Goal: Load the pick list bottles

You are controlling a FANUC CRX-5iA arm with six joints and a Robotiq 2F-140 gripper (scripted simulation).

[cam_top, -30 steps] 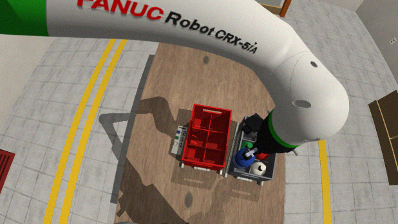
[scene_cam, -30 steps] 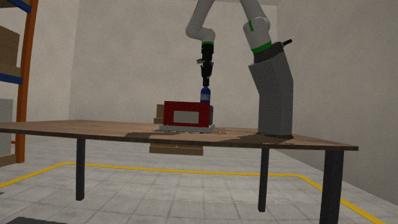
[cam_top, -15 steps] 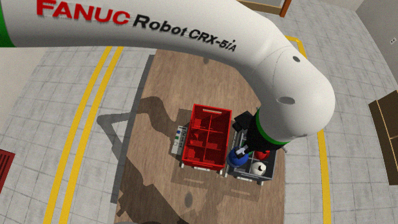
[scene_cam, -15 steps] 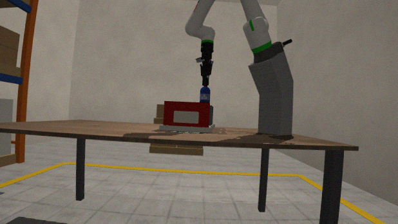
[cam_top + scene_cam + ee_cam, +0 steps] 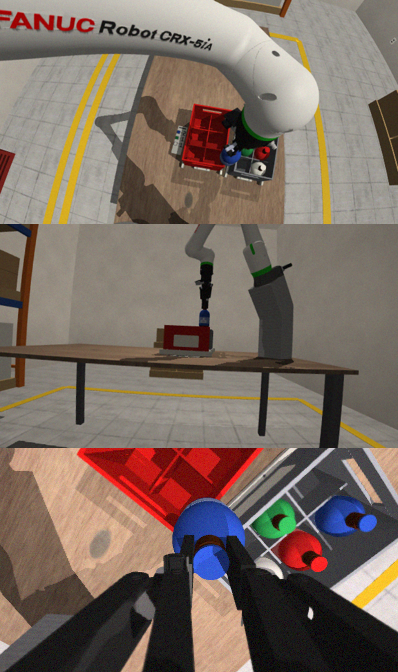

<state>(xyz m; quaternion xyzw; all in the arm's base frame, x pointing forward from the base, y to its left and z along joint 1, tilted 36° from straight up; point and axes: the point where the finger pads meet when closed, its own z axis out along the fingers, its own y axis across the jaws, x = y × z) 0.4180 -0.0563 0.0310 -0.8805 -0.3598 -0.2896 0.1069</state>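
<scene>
My gripper [image 5: 209, 551] [image 5: 205, 305] [image 5: 232, 150] is shut on the neck of a blue-labelled bottle [image 5: 209, 523] [image 5: 204, 318] [image 5: 230, 158] and holds it upright in the air. The bottle hangs over the near corner of the red crate [image 5: 206, 108] [image 5: 170, 336] [image 5: 107, 459], at the gap to the grey crate [image 5: 249, 177] [image 5: 350, 560]. The red crate's cells look empty. The grey crate holds a green bottle [image 5: 247, 152] [image 5: 272, 523], a red bottle [image 5: 262, 152] [image 5: 300, 550], a white bottle [image 5: 258, 168] [image 5: 270, 568] and another blue bottle [image 5: 342, 515]. The pick list [image 5: 180, 140] lies left of the red crate.
The robot's grey pedestal [image 5: 274, 320] stands on the wooden table [image 5: 96, 353] right of the crates. The arm's big white link [image 5: 193, 42] hides part of the grey crate from above. An orange shelf [image 5: 26, 288] stands far left.
</scene>
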